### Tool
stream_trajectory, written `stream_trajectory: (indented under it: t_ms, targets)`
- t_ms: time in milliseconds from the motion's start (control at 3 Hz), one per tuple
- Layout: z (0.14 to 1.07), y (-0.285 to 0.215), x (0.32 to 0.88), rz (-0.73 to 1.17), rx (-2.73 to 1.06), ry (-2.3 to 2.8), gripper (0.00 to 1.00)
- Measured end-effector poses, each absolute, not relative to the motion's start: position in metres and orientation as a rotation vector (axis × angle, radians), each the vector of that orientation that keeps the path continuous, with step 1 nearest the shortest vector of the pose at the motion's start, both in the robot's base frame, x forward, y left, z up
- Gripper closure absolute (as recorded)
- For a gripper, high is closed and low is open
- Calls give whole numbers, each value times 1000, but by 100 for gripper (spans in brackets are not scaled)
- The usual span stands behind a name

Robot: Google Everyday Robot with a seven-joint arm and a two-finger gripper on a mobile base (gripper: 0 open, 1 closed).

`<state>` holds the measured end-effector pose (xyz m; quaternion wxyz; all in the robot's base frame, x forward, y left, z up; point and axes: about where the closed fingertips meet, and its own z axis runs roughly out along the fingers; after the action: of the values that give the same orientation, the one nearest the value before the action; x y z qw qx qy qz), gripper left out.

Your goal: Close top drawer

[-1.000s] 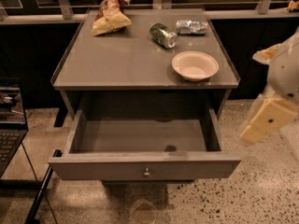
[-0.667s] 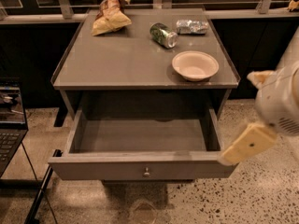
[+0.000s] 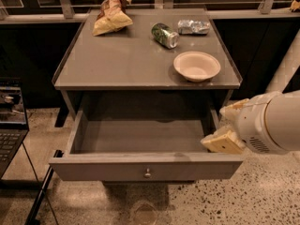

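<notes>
The top drawer (image 3: pixel 140 168) is pulled far out of the grey-brown cabinet and looks empty inside. Its flat front faces me with a small round metal knob (image 3: pixel 147 174) at its centre. My gripper (image 3: pixel 224 135) comes in from the right on a white arm and sits at the drawer's right front corner, just above the front panel's right end. Its cream-coloured fingers (image 3: pixel 220 141) point left toward the drawer.
On the cabinet top (image 3: pixel 117 64) lie a chip bag (image 3: pixel 111 15), a green can (image 3: pixel 165 34) on its side, a foil packet (image 3: pixel 193 27) and a white bowl (image 3: pixel 197 65). A laptop (image 3: pixel 9 121) stands at the left. The floor is speckled terrazzo.
My gripper has moved down and left, from beside the cabinet at the right to the drawer's right front corner. The drawer has not moved.
</notes>
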<state>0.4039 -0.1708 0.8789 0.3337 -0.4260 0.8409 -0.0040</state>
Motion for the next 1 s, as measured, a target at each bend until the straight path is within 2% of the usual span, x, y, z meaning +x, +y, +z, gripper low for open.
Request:
stream_trajectory:
  t_ms: [667,1000]
  targets:
    - [879,-171,404,-11,-1112,2195,89]
    - [878,-169,402,-48,-1093,2174,100]
